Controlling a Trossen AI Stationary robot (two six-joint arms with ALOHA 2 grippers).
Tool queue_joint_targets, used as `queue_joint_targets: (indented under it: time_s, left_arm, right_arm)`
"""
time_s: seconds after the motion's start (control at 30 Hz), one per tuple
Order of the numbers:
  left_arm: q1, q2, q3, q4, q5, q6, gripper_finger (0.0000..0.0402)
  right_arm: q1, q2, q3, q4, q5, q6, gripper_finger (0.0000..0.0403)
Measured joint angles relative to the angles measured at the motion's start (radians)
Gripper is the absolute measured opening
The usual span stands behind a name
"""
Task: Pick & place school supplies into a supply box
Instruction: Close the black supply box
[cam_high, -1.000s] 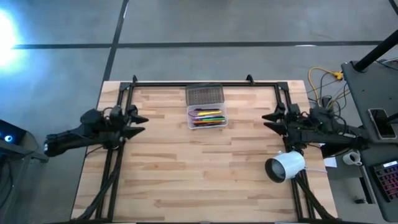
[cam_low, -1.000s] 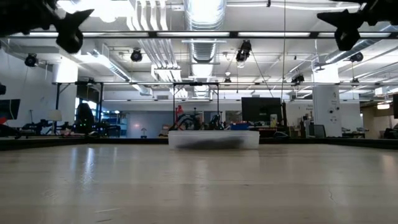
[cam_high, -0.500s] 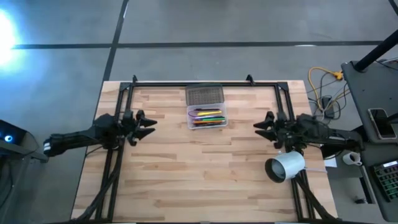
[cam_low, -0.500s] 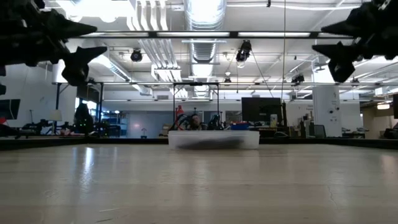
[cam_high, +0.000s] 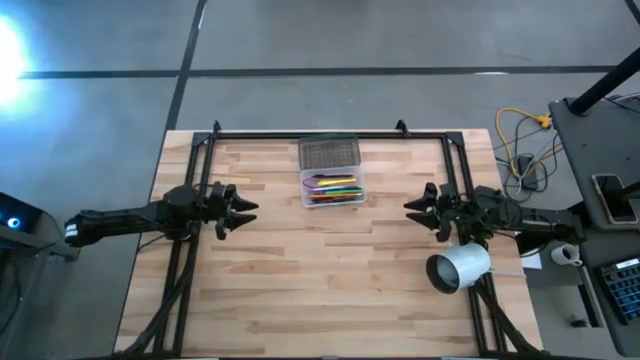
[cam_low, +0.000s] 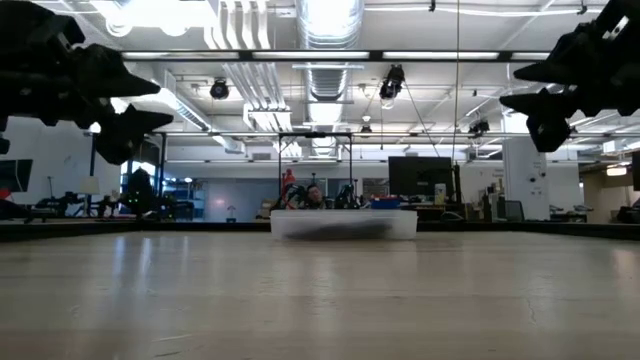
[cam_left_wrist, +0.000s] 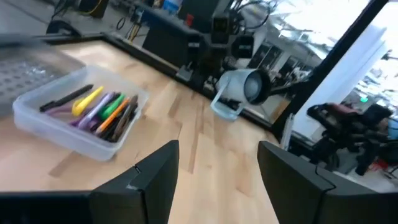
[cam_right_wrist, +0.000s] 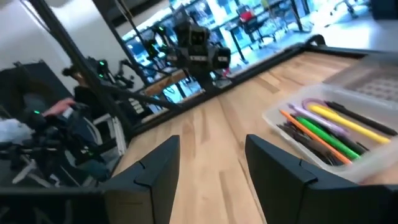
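The supply box (cam_high: 333, 187) is a clear case standing at the table's far middle, its grey lid (cam_high: 329, 153) open flat behind it. School supplies (cam_left_wrist: 102, 109) lie inside it: green, orange, yellow, black and purple pens, also seen in the right wrist view (cam_right_wrist: 323, 127). My left gripper (cam_high: 243, 207) hovers open to the left of the box and a little nearer. Opposite it, my right gripper (cam_high: 410, 205) hovers open on the right. Both point level toward the table's middle, above the wood (cam_low: 135, 100) (cam_low: 520, 90), with nothing between the fingers.
A white cylinder (cam_high: 459, 267) lies on its side at the table's right edge, just in front of and near my right gripper. A black frame rail (cam_high: 320, 134) runs along the far edge. Bare wood lies between the grippers and toward the near edge.
Both grippers have come down from higher up and reached a little toward the table's middle, staying open. The box and the pens have kept still.
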Motion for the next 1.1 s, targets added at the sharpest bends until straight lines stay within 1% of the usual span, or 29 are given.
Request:
queue_joint_targets:
  time_s: [0.07,0.27,0.3,0.47,0.7,0.93,1.1]
  left_arm:
    - [-0.002,-0.035,0.0,-0.027,0.0,0.0,0.0203]
    - [-0.008,-0.143,0.0,-0.029,0.0,0.0,0.0203]
    - [-0.01,-0.147,0.0,-0.031,-0.002,0.0,0.0203]
    - [-0.017,-0.145,0.0,-0.01,0.0,0.0,0.0203]
    - [-0.019,-0.145,0.0,-0.031,-0.001,0.0,0.0203]
    - [-0.018,-0.144,0.0,-0.032,-0.001,0.0,0.0203]
    - [-0.018,-0.101,0.0,-0.032,-0.001,0.0,0.0203]
  right_arm:
    - [0.006,-0.001,0.0,0.012,-0.001,0.0,0.0173]
    - [0.011,-0.001,-0.009,0.024,-0.005,0.0,0.0173]
    - [0.013,-0.001,-0.01,0.027,-0.006,0.0,0.0173]
    - [0.028,-0.001,-0.017,0.044,-0.008,0.0,0.0173]
    - [0.065,-0.001,-0.017,0.045,-0.009,0.0,0.0173]
    - [0.064,-0.001,-0.017,0.046,-0.01,0.0,0.0173]
    - [0.064,0.017,-0.017,0.046,-0.01,0.0,0.0173]
